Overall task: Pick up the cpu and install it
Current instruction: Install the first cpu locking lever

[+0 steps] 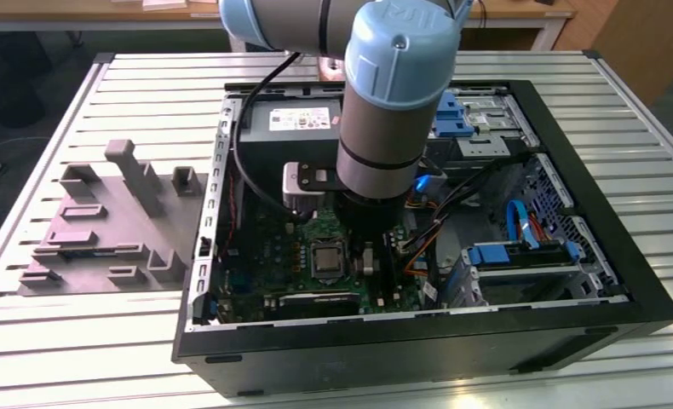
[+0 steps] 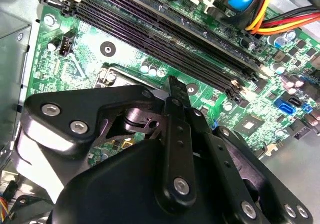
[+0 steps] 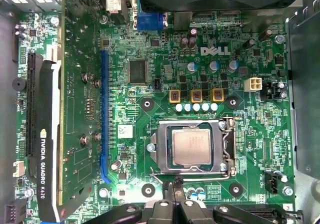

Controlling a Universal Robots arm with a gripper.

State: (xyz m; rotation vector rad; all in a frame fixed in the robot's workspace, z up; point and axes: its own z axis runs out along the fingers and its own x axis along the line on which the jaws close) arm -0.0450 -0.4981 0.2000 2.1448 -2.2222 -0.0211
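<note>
Silvery-grey cpu [image 3: 191,145], green motherboard [image 3: 150,74], black hand [image 3: 173,190], grey fixture plate [image 1: 104,230], black case [image 1: 405,349]

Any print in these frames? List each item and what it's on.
White logo lettering on the motherboard, above the cpu: a brand mark, not quoted.
White lettering along the graphics card edge: brand and model, not quoted.
Label on the power supply: too small to read.
Silkscreen codes across the motherboard: too small.
Markings on the cpu top: too faint.

cpu [image 3: 191,145] top looks like brushed silvery metal, kinda matte. Motherboard [image 3: 150,84] is glossy green, and the gripper [image 3: 173,190] links are smooth black plastic-looking.
</note>
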